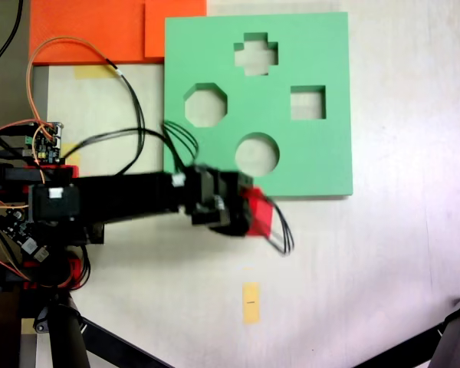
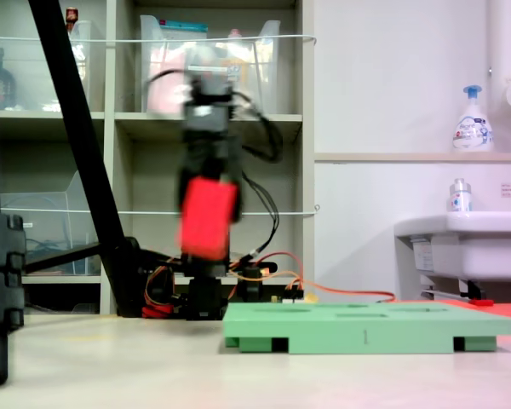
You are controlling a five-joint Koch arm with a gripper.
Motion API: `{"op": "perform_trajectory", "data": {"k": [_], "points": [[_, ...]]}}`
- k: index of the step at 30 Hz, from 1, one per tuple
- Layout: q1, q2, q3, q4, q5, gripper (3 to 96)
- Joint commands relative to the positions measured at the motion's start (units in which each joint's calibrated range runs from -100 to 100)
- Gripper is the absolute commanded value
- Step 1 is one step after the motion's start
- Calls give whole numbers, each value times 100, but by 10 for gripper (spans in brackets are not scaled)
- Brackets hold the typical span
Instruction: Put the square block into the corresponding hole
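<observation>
The green foam board (image 1: 257,172) lay flat on the pale table (image 1: 391,253), showing four cutouts in the first exterior view: a cross, an octagon, a round one and the square hole (image 1: 307,103) toward the first exterior view's right. In the second exterior view the board (image 2: 366,327) appeared edge-on as a low slab. The black arm (image 1: 123,198) reached across from the first exterior view's left, motion-blurred. Its gripper (image 1: 241,211) was clamped on the square block (image 1: 256,213), a bright red foam piece with flat faces, just off the board's near edge below the round cutout. In the second exterior view the block (image 2: 207,217) hung well above the table, blurred, slightly tilted. A small yellow tape marker (image 1: 250,302) lay on the table.
</observation>
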Motion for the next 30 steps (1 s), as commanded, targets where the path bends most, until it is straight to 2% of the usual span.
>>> {"op": "perform_trajectory", "data": {"k": [1,7,17,30], "points": [[576,-260,738,-245,772,217],[1128,1248,2214,-245,1245,219],[1133,3776,4268,-245,1289,224],[1236,4977,4328,227,1221,250]]}}
